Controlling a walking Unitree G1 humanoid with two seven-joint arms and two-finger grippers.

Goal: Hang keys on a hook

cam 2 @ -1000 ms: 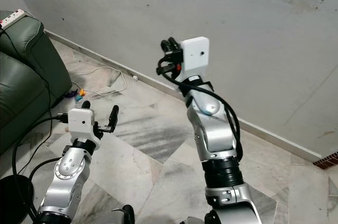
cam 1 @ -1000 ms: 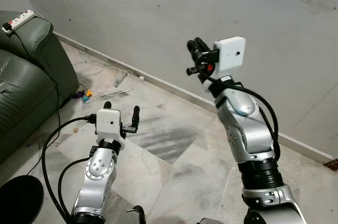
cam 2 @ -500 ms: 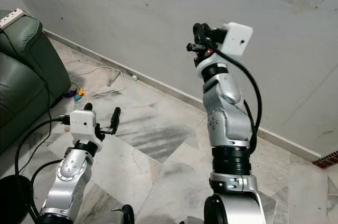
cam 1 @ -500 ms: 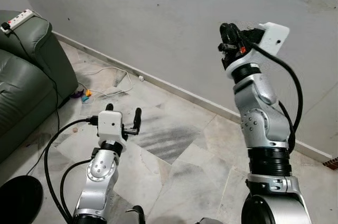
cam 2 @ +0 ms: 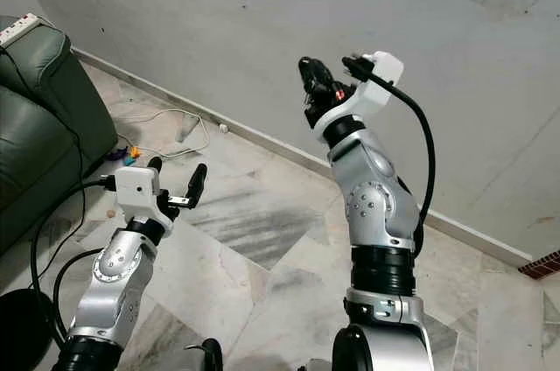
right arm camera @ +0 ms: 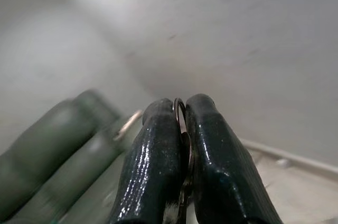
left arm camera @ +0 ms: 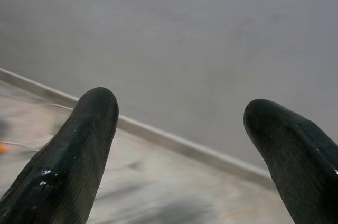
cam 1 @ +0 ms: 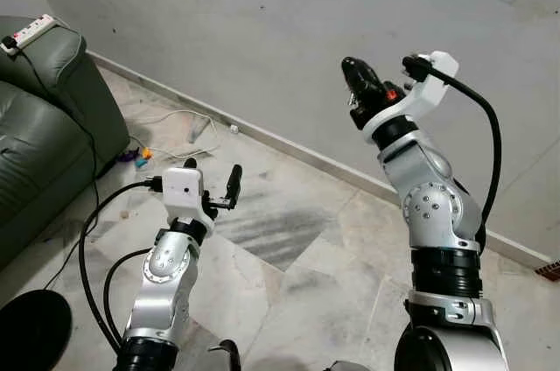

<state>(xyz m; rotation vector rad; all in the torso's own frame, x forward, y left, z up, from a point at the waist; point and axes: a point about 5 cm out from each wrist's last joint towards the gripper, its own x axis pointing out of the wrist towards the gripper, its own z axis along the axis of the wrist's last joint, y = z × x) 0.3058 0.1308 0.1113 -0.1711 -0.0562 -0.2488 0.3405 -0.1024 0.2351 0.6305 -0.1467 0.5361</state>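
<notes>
My right gripper (cam 1: 354, 69) is raised high in front of the grey wall (cam 1: 289, 30), shut on a metal key ring (right arm camera: 180, 109) whose thin loop pokes out between the two black fingers (right arm camera: 153, 155). The rest of the keys is hidden by the fingers. My left gripper (cam 1: 213, 180) is held low over the marble floor (cam 1: 280, 240), open, with nothing between its fingers (left arm camera: 74, 150). I see no hook on the wall.
A green leather sofa (cam 1: 44, 126) stands at the left with a white power strip (cam 1: 31, 31) on its arm. White cable (cam 1: 179, 139) and small coloured bits lie by the skirting. A black round object (cam 1: 31, 332) sits bottom left.
My right arm has swung from the middle towards the right and its wrist has turned, so the shut fingers now point left. The left arm has risen slightly.
</notes>
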